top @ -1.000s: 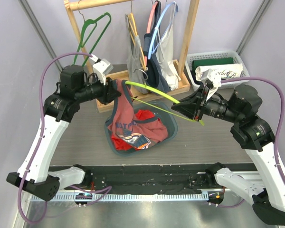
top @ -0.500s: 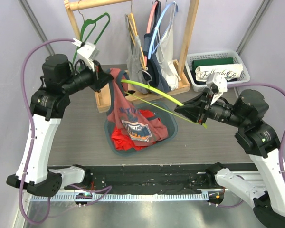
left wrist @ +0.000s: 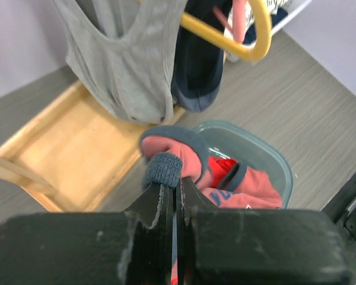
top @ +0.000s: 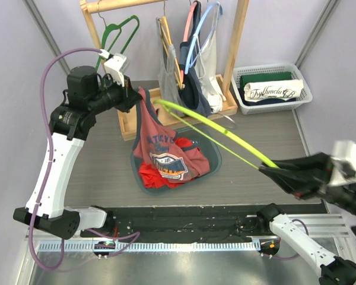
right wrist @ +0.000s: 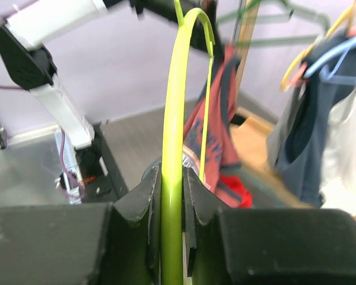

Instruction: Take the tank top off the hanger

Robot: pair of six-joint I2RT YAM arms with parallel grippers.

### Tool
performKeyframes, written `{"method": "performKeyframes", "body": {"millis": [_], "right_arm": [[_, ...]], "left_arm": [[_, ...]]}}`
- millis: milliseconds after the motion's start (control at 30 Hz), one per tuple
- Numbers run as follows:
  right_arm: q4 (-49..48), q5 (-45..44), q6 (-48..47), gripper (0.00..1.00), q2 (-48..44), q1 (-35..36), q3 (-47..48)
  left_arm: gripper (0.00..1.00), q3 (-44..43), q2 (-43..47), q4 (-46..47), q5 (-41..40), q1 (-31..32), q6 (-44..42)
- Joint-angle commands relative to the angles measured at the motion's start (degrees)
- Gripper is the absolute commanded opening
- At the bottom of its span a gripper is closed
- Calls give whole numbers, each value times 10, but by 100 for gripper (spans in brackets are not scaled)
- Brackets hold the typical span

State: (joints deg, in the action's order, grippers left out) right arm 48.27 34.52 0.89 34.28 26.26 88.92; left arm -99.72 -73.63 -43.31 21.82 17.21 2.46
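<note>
The red tank top with grey-blue trim (top: 160,151) is hanging at the far left by its shoulder strap, its hem draping into the grey-blue plastic tub (top: 216,155). The left gripper (top: 133,98) is pinching that strap tight. The right gripper (top: 273,172) is clamping the lime-green plastic hanger (top: 225,138) at the near right. The step is probably going best with the hanger sliding out along its own line and the strap held high, so the tip is not snagging.

The left arm (top: 52,172) had white plastic links between black cylindrical joints. A purple cable (top: 44,83) looped from near its wrist down toward the base. A white camera block (top: 115,64) sat on its wrist. The right arm (top: 296,233) looked alike, though blurred. The fingers (left wrist: 151,205) were matte black, with pale, scuffed edges.
</note>
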Motion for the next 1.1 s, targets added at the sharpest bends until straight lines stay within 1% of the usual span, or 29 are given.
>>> {"method": "performKeyframes", "body": {"millis": [0, 67, 133, 167, 200, 267, 300, 333, 400, 467, 533, 633, 733, 767, 867, 967, 1000, 1033, 1067], "right_arm": [[-14, -72, -6, 1, 3, 19, 68], [-28, -98, -5, 1, 12, 28, 68], [-58, -118, 1, 1, 31, 36, 60], [-70, -121, 8, 1, 39, 35, 51], [-87, -122, 10, 1, 60, 35, 49], [-105, -115, 23, 1, 82, 36, 44], [-116, -108, 26, 1, 92, 36, 44], [-126, -102, 28, 1, 111, 35, 42], [-149, -93, 39, 1, 125, 36, 35], [-165, -86, 43, 1, 141, 36, 28], [-181, -83, 47, 1, 150, 36, 24], [-188, -106, 49, 1, 159, 35, 21], [-191, -147, 58, 1, 180, 36, 30], [-195, -169, 63, 1, 190, 36, 32], [-201, -190, 74, 1, 213, 35, 44], [-203, -214, 84, 1, 231, 35, 57], [-206, -222, 88, 1, 242, 36, 58], [-206, -226, 90, 1, 249, 36, 63], [-204, -231, 90, 1, 255, 36, 63]], "left_arm": [[0, 36, 15, 24, 35, 6, -16], [0, 58, 26, 24, 58, 13, -22], [0, 108, 37, 17, 86, 36, -52], [0, 126, 43, 13, 86, 46, -66], [0, 158, 49, 1, 81, 56, -102], [0, 175, 48, -21, 33, 97, -140], [0, 181, 45, -33, 8, 113, -176], [0, 188, 45, -35, -24, 138, -188], [0, 192, 40, -35, -55, 167, -222], [0, 194, 32, -34, -88, 202, -235], [0, 198, 17, -36, -99, 217, -237], [0, 218, 2, -34, -119, 241, -240], [0, 277, 3, -6, -143, 258, -243], [0, 311, 4, 5, -148, 263, -245], [0, 362, 2, 30, -174, 281, -250], [0, 392, -13, 62, -208, 299, -259], [1, 417, -18, 75, -222, 309, -262], [3, 427, -23, 98, -248, 312, -265], [6, 438, -31, 108, -257, 317, -275]]}}
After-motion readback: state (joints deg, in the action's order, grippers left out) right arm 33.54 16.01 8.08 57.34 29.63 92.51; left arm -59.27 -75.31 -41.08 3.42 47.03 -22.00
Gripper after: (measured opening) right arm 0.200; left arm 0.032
